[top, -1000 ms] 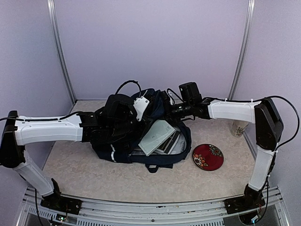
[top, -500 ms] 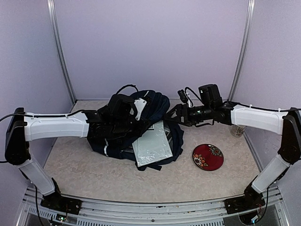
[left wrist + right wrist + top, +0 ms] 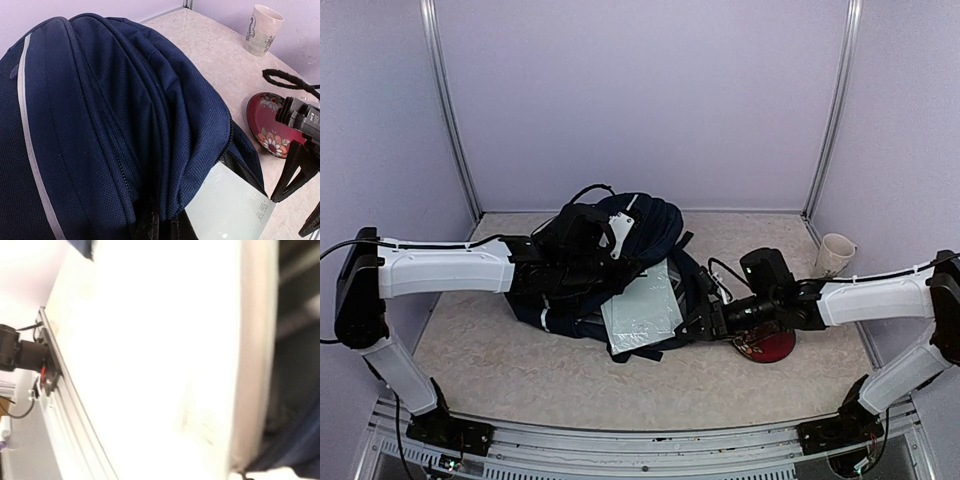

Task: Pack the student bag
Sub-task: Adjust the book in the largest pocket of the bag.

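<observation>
The student bag [image 3: 645,225], dark navy with a white stripe, lies in the middle of the table with its mouth toward the front right. A pale flat book [image 3: 642,308] sticks out of that mouth. My left gripper [image 3: 588,252] is shut on a fold of the bag's fabric; in the left wrist view its fingertips [image 3: 156,226] pinch the navy cloth [image 3: 125,115] beside the book [image 3: 227,210]. My right gripper [image 3: 700,322] hangs low at the bag's right edge, jaws apart and empty. The right wrist view is blurred and washed out and shows no fingers.
A red floral plate [image 3: 772,346] lies on the table partly under my right wrist, also seen as the plate [image 3: 267,127]. A pale cup [image 3: 833,254] stands by the right wall, the same cup [image 3: 262,30]. A black cable loop [image 3: 287,80] hangs near the plate.
My right arm has swung from the back right of the bag down to its front right, over the plate, and let go. The book dropped flatter. The left grip is unchanged.
</observation>
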Controlling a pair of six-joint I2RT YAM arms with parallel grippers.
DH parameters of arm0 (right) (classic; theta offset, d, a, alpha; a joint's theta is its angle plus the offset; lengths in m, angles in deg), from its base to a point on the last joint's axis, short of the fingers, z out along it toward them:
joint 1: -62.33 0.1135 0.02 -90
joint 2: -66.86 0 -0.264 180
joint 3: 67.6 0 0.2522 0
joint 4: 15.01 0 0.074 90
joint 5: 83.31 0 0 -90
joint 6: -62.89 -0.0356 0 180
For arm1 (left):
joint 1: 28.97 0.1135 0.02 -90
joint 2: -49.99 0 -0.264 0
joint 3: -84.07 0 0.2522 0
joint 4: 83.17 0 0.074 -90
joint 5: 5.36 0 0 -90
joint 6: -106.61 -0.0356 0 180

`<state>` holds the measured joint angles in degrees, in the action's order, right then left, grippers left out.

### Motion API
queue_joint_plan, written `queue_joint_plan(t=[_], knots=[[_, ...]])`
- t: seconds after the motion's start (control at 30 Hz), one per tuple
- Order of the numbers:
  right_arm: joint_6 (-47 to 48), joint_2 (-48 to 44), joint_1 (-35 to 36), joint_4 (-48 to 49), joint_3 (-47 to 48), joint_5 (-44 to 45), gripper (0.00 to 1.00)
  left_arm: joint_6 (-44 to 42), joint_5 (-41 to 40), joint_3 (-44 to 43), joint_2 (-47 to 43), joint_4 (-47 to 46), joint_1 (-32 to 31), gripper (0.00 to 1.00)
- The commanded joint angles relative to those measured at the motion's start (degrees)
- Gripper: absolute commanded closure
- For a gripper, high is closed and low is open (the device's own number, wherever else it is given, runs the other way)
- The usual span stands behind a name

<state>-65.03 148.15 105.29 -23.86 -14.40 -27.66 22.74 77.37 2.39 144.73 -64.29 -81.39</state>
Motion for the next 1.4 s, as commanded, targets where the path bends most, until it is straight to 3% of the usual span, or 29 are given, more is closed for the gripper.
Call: queue_joint_plan(t=[0.0, 0.27, 0.53, 0.77, 0.83, 1.03, 1.13, 1.27, 1.37], knots=[[1.12, 0.44, 0.1, 4.17, 0.79, 2.44, 0.36, 1.12, -2.59, 0.47, 2.29, 6.19, 2.22, 1.0], [7.07, 5.72, -1.03, -0.05, 8.4, 6.51, 0.43, 1.17, -3.04, 0.71, 1.67, 6.23, 2.15, 1.0], [9.09, 11.22, -1.82, -1.47, 10.17, 5.38, 0.41, 0.91, -2.93, 0.3, 1.64, 6.23, 2.16, 1.0], [8.86, 14.29, -1.83, 3.89, 7.45, -3.52, 0.38, 1.03, -2.91, 0.34, 1.5, 5.95, 2.15, 1.0], [7.6, 15.48, -1.55, 6.53, 7.42, -6.86, 0.46, 1.2, -2.97, 0.36, 1.52, 5.9, 2.09, 1.0], [2.6, 13.85, -1.19, 12.88, 7.92, -12.35, 1.0, -0.09, -5.21, 0.84, -1.48, 4.85, 0.0, 1.0], [-0.48, 12.01, -2.15, 12.58, 10.1, -14.8, 1.0, -5.47, -9.16, 0.71, -4.42, 4.39, -5.04, 1.0], [-3.86, 10.98, -5.14, 4.59, 15.94, -17.36, 1.0, -14.53, -17.97, 0.59, -7.36, 5.01, -14.72, 1.0], [-3.63, 10.97, -7.01, 0.32, 20.46, -20.11, 1.0, -16.93, -20.26, 0.83, -8.97, 5.95, -18.85, 1.0]])
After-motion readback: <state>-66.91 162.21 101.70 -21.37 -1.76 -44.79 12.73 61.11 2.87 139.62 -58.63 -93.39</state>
